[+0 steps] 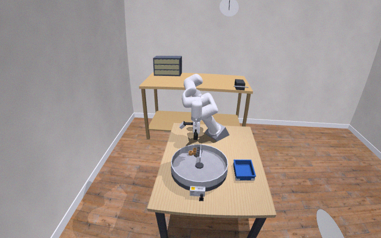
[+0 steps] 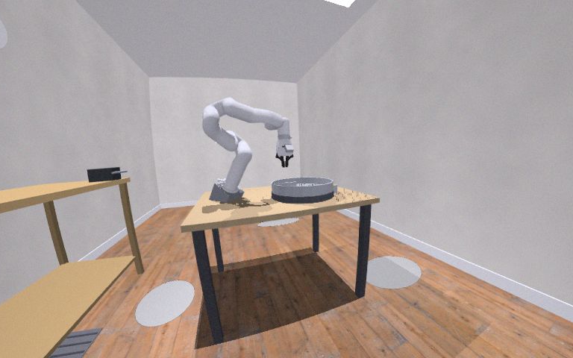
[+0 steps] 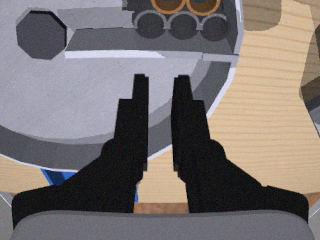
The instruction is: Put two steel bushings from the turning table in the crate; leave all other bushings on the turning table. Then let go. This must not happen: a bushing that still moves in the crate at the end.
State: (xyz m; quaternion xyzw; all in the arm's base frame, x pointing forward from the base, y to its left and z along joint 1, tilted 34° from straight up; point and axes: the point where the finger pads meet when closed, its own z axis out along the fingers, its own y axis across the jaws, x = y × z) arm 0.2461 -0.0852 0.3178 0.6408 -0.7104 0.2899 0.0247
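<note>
My gripper (image 1: 195,139) (image 2: 284,165) (image 3: 160,95) points down, high above the turning table's rim on the arm's side. Its fingers stand a narrow gap apart with nothing between them. The grey turning table (image 1: 199,183) (image 2: 303,192) (image 3: 100,105) is a round, high-walled tray. Three grey steel bushings (image 3: 184,13) show in the wrist view, side by side along the bar, beyond the fingertips. Orange bushings (image 1: 190,152) (image 3: 168,12) stand beside them. Some bushings are cut off by the wrist view's top edge. The blue crate (image 1: 244,169) (image 3: 55,176) looks empty.
A thin upright bar (image 1: 200,154) (image 3: 130,54) runs from the dark hub (image 1: 199,165) (image 3: 41,34) to the turning table's wall, right beside the steel bushings. A control box (image 1: 197,191) sits at the turning table's front. The crate stands to its right in the top view.
</note>
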